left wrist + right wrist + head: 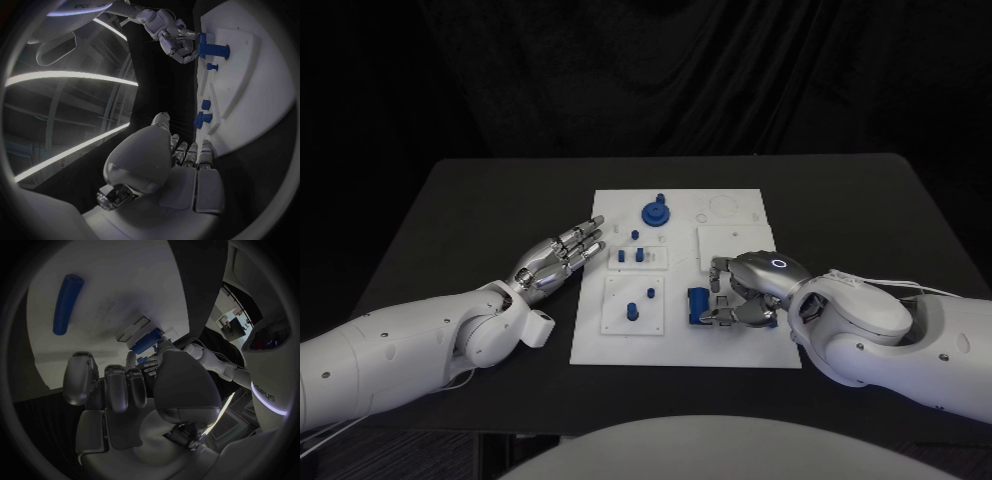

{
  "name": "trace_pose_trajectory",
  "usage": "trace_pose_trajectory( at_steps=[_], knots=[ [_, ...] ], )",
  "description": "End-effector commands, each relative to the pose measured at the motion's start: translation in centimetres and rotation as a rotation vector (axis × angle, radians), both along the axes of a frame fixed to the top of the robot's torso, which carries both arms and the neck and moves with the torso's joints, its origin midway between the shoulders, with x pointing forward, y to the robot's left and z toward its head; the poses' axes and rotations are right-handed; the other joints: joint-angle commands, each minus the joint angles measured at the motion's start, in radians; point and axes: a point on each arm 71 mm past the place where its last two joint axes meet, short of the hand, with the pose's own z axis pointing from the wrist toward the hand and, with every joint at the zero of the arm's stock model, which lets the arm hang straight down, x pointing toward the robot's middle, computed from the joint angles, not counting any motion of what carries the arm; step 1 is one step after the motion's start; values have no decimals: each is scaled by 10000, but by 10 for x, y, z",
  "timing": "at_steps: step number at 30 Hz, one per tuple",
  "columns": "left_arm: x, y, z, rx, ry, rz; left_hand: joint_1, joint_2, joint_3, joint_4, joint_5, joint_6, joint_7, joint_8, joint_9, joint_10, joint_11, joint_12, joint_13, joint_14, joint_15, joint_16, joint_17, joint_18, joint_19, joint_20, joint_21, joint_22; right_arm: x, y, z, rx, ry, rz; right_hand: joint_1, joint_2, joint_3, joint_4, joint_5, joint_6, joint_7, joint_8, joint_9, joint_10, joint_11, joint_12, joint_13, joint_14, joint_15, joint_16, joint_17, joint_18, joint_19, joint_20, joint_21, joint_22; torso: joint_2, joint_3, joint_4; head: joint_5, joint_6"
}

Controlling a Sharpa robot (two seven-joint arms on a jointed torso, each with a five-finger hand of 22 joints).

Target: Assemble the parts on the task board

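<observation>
The task board (687,340) lay in the middle of the black table (459,200), and near its front right corner a blue block (697,305) sat just left of the right hand (740,292), whose fingers were part closed beside it, not gripping it. Toward the board's far edge stood a blue round knob part (655,213); small blue pegs (635,257) stood nearer the board's left side, and a blue cylinder (67,303) lay loose on the white surface. The left hand (563,256) hovered flat at the board's left edge, fingers spread and holding nothing, likely waiting clear. Bare table ringed the board, leaving room to withdraw.
</observation>
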Motion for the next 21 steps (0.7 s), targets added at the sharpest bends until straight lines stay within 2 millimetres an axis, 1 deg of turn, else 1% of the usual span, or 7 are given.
trace_pose_trajectory(
  at_steps=[1,3,4,8,13,19,21],
  knots=[
    [-2,-1,2,-344,-292,-48,-32,-20,7,33,-12,-11,34,21,7,21,42,-50,-14,-4,60,-36,-10,-130,-7,63,11,2,-3,-1,0,28,-114,23,42,-54,-21,37,-54,-73,2,37,15,1048,-56,26,2630,627,-93,-12,850,18,7,-48,-50,1675,10,1,9,-2,0],
    [-2,-1,2,-339,-293,-40,-32,-20,7,33,-12,-11,34,21,7,21,42,-50,-14,-4,60,-36,-10,-130,-7,63,11,2,-5,-3,3,194,-220,-6,-104,-116,-105,61,-58,-81,-8,61,51,1048,-65,26,2630,631,-102,-6,866,14,12,-56,-33,1680,14,2,16,-1,0],
    [-2,0,2,-336,-295,-35,-32,-20,7,33,-12,-11,34,21,7,21,42,-50,-14,-4,60,-36,-10,-130,-7,63,11,2,-6,-4,5,306,-297,-33,-340,-157,-194,73,-57,-95,-20,75,83,1048,-77,26,2630,639,-112,5,891,10,20,-66,-12,1686,13,2,14,3,0],
    [-2,0,1,-320,-300,-13,-32,-20,7,33,-12,-11,34,21,7,21,42,-50,-14,-4,60,-36,-10,-130,-7,63,11,2,-8,-10,14,725,-697,-134,-860,-226,-323,90,-54,-110,-45,92,146,1048,-101,26,2630,666,-135,44,982,-13,67,-90,96,1718,10,0,-4,11,0],
    [-2,1,1,-305,-305,4,-32,-20,7,33,-12,-11,34,21,7,21,42,-50,-14,-4,60,-36,-10,-130,-7,63,11,2,-4,-19,28,1136,-994,-369,-1240,-219,-330,91,-51,-111,-59,86,184,1048,-115,26,2630,779,-149,235,1433,-63,161,-106,325,1786,7,0,-23,21,0],
    [-1,1,1,-285,-314,29,-26,-13,27,30,-3,-7,37,21,7,23,43,-49,-14,-4,67,-36,-10,-132,-6,67,12,3,0,-31,37,1100,-989,-715,-1576,-228,-358,106,-46,-19,-80,44,195,1048,-134,26,2630,923,-164,489,2031,-140,312,-124,693,1893,-17,-4,-13,17,0],
    [-1,1,1,-267,-325,54,-26,-13,27,30,-3,-7,37,21,7,23,43,-49,-14,-4,67,-36,-10,-132,-6,67,12,3,0,-37,37,916,-871,-884,-2055,-100,-340,77,-51,185,-107,-62,141,1048,-159,26,2630,959,-182,555,2190,-188,408,-141,928,1958,-25,-6,-5,11,0]
  ],
)
